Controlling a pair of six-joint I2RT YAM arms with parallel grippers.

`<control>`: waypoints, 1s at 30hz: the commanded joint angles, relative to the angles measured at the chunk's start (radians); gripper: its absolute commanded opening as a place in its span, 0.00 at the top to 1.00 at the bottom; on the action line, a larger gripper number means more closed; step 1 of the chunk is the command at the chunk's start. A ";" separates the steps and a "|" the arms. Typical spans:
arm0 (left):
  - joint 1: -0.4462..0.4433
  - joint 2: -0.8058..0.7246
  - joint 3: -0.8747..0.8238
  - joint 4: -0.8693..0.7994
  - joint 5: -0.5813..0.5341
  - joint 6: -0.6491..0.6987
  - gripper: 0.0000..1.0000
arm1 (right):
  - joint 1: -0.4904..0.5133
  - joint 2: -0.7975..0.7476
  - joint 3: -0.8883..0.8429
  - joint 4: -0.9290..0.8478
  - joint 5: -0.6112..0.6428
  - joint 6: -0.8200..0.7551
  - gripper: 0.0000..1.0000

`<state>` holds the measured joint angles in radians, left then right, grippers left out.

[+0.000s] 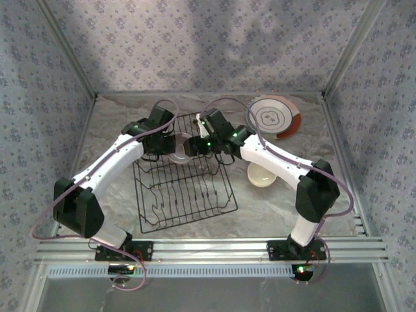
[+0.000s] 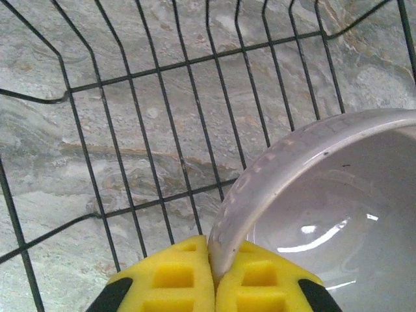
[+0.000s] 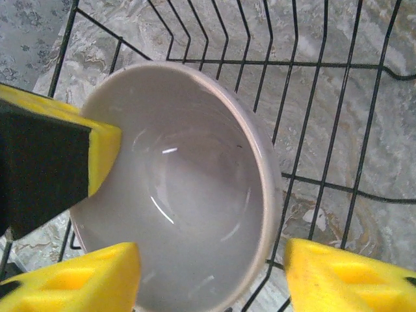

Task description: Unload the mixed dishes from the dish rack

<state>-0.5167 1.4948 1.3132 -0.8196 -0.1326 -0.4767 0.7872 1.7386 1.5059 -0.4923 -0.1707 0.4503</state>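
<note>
Dish rack (image 1: 185, 192): a black wire rectangular basket with upright prongs. In the overhead view it stands at the middle of the grey marbled table (image 1: 292, 208), between the two arms. A small round glossy lavender bowl (image 1: 180, 147) is held above the rack at its far end. The left gripper (image 1: 168, 151) is at the bowl's left side and the right gripper (image 1: 195, 148) at its right side. A small cream bowl (image 1: 262, 174) rests on the table just right of the rack. A white plate with an orange-red rim (image 1: 274, 117) lies farther back, near the far right corner. In the left wrist view, the left gripper (image 2: 211, 260) has its two yellow pads pressed together on the rim of the lavender bowl (image 2: 325, 214), one pad inside the wall and one outside. Rack wires (image 2: 162, 70) cross the marbled surface behind. In the right wrist view, the lavender bowl (image 3: 195, 195) shows a smooth, reflective interior and appears tilted above the rack wires (image 3: 292, 64). One yellow-padded finger (image 3: 97, 149) of the left gripper clamps the bowl's left rim. The right gripper (image 3: 211, 279) has its jaws spread wide around the bowl's near edge. The finger on the picture's right stands apart from the bowl. Contact at the other finger cannot be determined.
</note>
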 commanded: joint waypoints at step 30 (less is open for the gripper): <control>-0.054 -0.116 -0.120 0.203 -0.067 -0.008 1.00 | 0.009 0.073 0.054 -0.063 0.028 0.097 1.00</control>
<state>-0.5636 1.4212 1.2026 -0.7044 -0.2115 -0.4988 0.7918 1.8030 1.5307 -0.5514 -0.1154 0.5663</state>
